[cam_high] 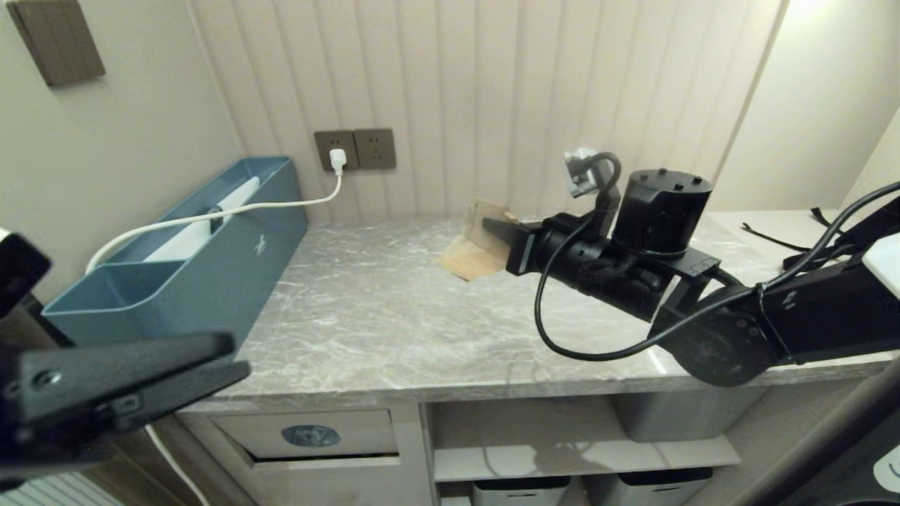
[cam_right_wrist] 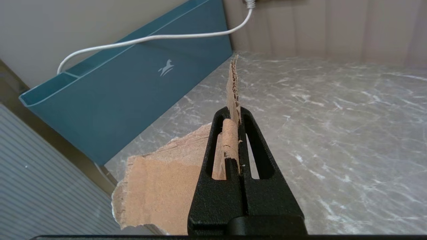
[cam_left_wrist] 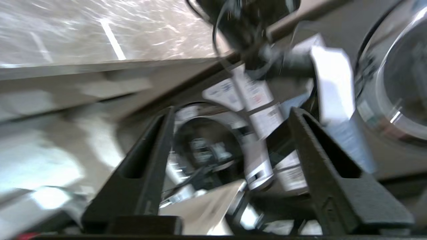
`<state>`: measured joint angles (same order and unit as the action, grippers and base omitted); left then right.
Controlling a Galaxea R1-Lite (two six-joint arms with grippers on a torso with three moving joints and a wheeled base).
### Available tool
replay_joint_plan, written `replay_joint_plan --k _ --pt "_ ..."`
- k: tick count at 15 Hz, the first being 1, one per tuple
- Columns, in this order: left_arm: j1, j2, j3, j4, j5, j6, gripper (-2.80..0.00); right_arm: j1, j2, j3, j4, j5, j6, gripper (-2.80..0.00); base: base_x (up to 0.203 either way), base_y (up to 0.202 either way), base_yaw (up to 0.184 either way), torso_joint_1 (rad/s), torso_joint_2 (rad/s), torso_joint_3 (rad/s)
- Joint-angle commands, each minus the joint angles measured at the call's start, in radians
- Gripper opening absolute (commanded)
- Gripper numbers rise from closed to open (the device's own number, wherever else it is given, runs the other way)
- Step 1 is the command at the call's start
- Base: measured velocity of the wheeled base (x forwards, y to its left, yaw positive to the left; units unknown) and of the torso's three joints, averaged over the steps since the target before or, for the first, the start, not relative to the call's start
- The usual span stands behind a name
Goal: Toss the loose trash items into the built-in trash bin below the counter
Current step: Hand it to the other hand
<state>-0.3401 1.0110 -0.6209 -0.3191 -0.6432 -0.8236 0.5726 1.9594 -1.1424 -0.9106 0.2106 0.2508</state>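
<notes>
Low at the left, the left gripper [cam_left_wrist: 230,115] hangs with fingers spread, nothing between them, before the teal box and the counter's left front corner. Farther right, the right gripper [cam_right_wrist: 233,113] pinches a brown cardboard scrap [cam_right_wrist: 156,190] (torn, edge-up) above the marble.

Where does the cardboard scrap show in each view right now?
Head view: scrap mid-counter near the back wall, at the right claw tip.
Left wrist view: not in it.
Right wrist view: scrap clamped in the claw, low centre.
Shared landmark: teal box with its white cable.
</notes>
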Motion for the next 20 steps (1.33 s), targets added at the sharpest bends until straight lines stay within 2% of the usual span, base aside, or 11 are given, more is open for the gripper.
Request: replay_joint_plan --k 1,3,5,7,9,13,17,20 --pt "-0.026 0.234 -0.027 -0.142 -0.007 -0.099 0.00 0.036 0.010 -0.002 -0.003 0.001 -0.004 -2.80 0.000 0.000 0.000 0.000 0.00 0.000" --pt "-0.096 0.331 -0.040 -0.275 -0.011 -0.152 0.00 0.079 0.008 -0.002 -0.002 -0.004 -0.011 -2.80 0.000 0.000 0.000 0.000 0.00 0.000" --pt "-0.143 0.393 -0.044 -0.316 -0.011 -0.158 0.00 0.113 0.001 0.000 -0.004 -0.019 -0.016 -2.80 0.000 0.000 0.000 0.000 0.00 0.000" --pt "-0.149 0.436 -0.026 -0.376 0.010 -0.154 0.00 0.152 -0.013 0.003 -0.004 -0.023 -0.021 -2.80 0.000 0.000 0.000 0.000 0.00 0.000" --pt "-0.149 0.468 0.004 -0.441 0.067 -0.140 0.00 0.161 -0.043 0.007 -0.003 -0.041 -0.024 -2.80 0.000 0.000 0.000 0.000 0.00 0.000" --pt "-0.146 0.504 -0.003 -0.455 0.093 -0.135 0.00 0.169 -0.089 0.062 -0.003 -0.042 -0.022 -2.80 0.000 0.000 0.000 0.000 0.00 0.000" --pt "-0.146 0.606 -0.045 -0.579 0.130 -0.107 0.00 0.185 -0.121 0.105 -0.004 -0.040 -0.022 -2.80 0.000 0.000 0.000 0.000 0.00 0.000" --pt "-0.155 0.620 -0.053 -0.600 0.132 -0.108 0.00 0.185 -0.120 0.105 -0.004 -0.039 -0.022 -2.80 0.000 0.000 0.000 0.000 0.00 0.000"
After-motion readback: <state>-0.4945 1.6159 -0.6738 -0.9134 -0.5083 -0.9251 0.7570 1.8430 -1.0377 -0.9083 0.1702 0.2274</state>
